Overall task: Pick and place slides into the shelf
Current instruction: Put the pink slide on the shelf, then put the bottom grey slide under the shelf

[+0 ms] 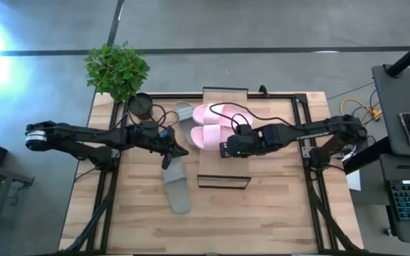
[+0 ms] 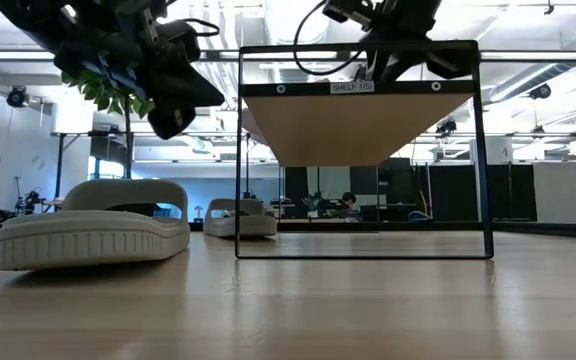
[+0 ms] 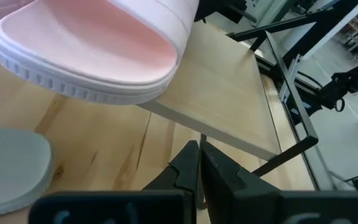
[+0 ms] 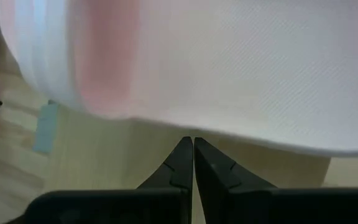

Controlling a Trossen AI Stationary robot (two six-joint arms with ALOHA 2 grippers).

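Note:
Two pale pink slides (image 1: 218, 114) (image 1: 206, 135) lie side by side on the shelf's top plank (image 3: 229, 93). The nearer one's end (image 3: 92, 56) overhangs the plank's edge. One grey-green slide (image 1: 179, 190) rests sole-down on the table to the near left of the shelf (image 2: 358, 125), and another (image 1: 184, 112) lies at its far left. My left gripper (image 1: 184, 151) hovers shut above the table between the shelf and the near grey slide. My right gripper (image 1: 223, 149) is shut, slanting down over the shelf top beside the nearer pink slide (image 4: 229, 74). My right gripper has its shut fingertips (image 4: 185, 155) right at the side edge (image 4: 185, 127) of the nearer pink slide, coming slanting down from the table's right. Whether they touch that edge I cannot tell. The slide lies flat on the plank.
A potted plant (image 1: 117, 70) and a dark round pot (image 1: 140, 105) stand at the table's far left corner. Cables run over the far part of the shelf. Bare wooden tabletop (image 1: 276, 213) lies along the near edge and to the right.

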